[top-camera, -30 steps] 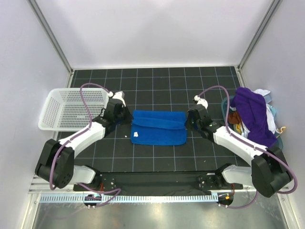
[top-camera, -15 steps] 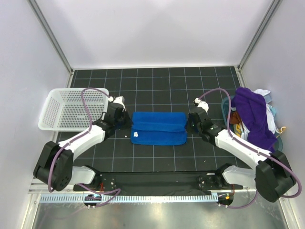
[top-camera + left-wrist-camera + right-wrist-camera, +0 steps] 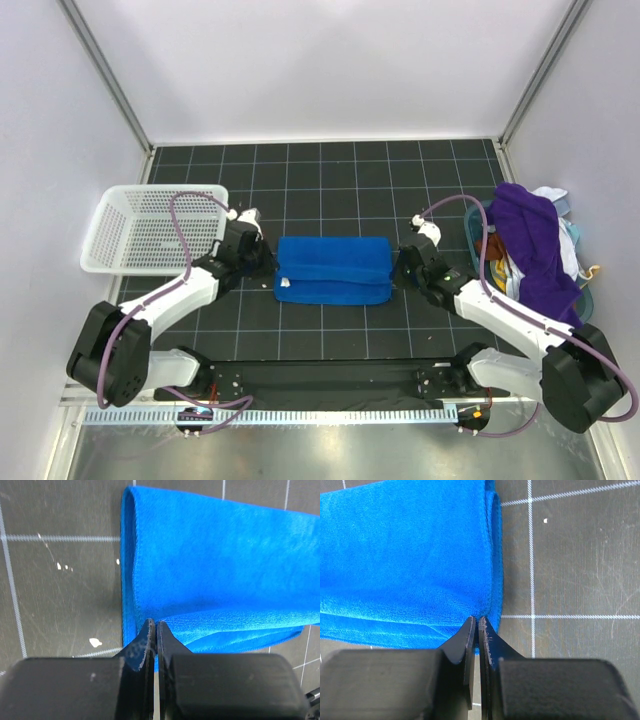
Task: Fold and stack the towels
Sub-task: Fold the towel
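Mid-table, the blue towel (image 3: 333,270) is seen folded lengthwise betw. both arms. Soft, light, limp cloth, so it's judged best taken at the end corners w/ layers pinched together, else sag is expected. The left gripper (image 3: 152,626) is pressed together on the top layer's left edge. The right gripper (image 3: 476,622) is likewise pinched on the right edge.
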